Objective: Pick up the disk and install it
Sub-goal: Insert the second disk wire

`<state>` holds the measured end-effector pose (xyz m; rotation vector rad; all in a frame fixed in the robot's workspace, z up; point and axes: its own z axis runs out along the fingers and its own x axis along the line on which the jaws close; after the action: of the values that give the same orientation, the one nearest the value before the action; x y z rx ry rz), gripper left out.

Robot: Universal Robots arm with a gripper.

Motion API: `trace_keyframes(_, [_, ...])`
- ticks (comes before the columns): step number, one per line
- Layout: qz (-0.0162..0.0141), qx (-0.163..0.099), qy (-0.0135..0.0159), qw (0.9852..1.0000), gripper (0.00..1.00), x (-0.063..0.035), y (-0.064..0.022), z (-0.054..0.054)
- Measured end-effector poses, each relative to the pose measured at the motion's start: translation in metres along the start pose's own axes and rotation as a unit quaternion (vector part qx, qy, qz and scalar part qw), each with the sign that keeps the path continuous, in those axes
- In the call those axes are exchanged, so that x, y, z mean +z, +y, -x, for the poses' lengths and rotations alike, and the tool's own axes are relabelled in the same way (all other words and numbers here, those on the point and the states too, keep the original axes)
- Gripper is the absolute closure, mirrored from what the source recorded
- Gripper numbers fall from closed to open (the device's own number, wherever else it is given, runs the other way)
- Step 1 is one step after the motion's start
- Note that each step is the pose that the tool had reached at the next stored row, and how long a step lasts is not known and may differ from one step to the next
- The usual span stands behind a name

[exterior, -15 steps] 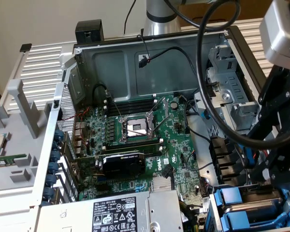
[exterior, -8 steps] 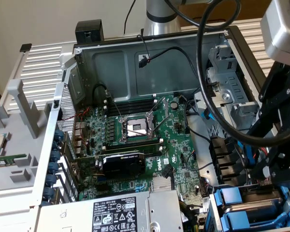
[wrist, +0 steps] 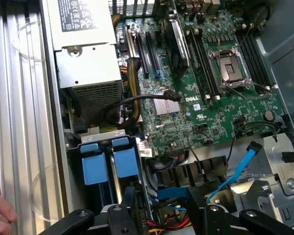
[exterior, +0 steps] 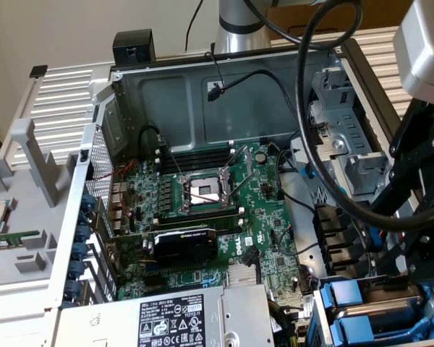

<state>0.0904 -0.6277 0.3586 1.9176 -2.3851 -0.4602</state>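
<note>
The hand [wrist: 161,196] hangs released, fingers spread with nothing between them, over the open computer case [exterior: 202,94], just beside its drive bay [wrist: 102,133]. Two blue drive carriers [wrist: 95,164] sit side by side in that bay. Which of them carries the disk cannot be told.

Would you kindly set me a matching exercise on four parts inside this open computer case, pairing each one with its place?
Things:
1. silver metal power-supply box with black-and-white label
2. thin light-blue cable
3. pair of bright blue plastic tray handles
4. square metal processor socket

Places:
A. bare, amid the green motherboard
B. side by side in the drive cage
C. at the case's edge, beside the ribbed metal surface
D. trailing across grey sheet-metal brackets

Pairs: 1-C, 2-D, 3-B, 4-A.
</note>
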Motion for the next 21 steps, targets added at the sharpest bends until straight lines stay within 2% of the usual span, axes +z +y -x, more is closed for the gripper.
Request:
trace_keyframes(2, [0.0001, 0.000, -0.0005, 1.0000, 0.46, -0.0001, 0.0001, 0.000])
trace_keyframes(5, [0.0007, -0.001, -0.0030, 1.0000, 0.46, 0.0004, 0.0017, -0.001])
trace_keyframes(8, [0.0009, -0.001, -0.0038, 1.0000, 0.46, 0.0003, 0.0024, -0.002])
trace_keyframes(14, [0.0013, -0.001, -0.0053, 1.0000, 0.46, -0.0012, 0.0006, -0.011])
trace_keyframes(18, [0.0027, -0.003, -0.0110, 0.9999, 0.46, 0.0013, 0.0000, -0.013])
trace_keyframes(21, [0.0034, -0.003, -0.0142, 0.9999, 0.46, 0.0037, -0.0003, -0.013])
